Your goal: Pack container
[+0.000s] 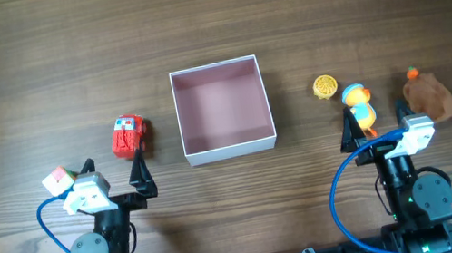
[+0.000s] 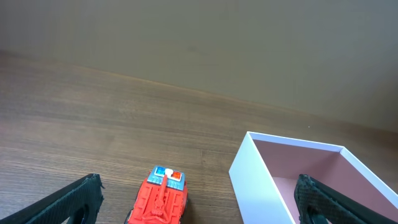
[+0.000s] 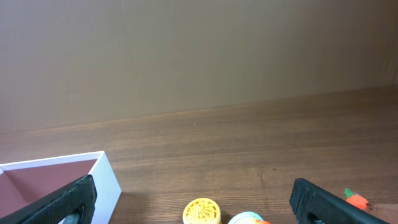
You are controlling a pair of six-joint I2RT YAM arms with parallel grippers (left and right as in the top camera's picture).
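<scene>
The container (image 1: 230, 151), a square shallow box with white walls and a pink floor, sits mid-table with nothing in it. My left gripper (image 1: 113, 170) is open near the table's front, left of the box. A red toy fire truck (image 1: 128, 136) lies just beyond it. In the left wrist view the truck (image 2: 160, 196) lies between the spread fingers of the left gripper (image 2: 198, 186), with the box wall (image 2: 255, 180) to its right. My right gripper (image 1: 379, 124) is open right of the box, and an orange-and-blue duck (image 1: 359, 106) lies on the table below its fingers.
A yellow round toy (image 1: 325, 87) lies beyond the duck, and a brown lump with an orange tip (image 1: 430, 97) lies to the right. A pink-and-white cube (image 1: 57, 180) sits left of my left gripper. The right wrist view shows the yellow toy (image 3: 201, 213) and the box corner (image 3: 62, 165).
</scene>
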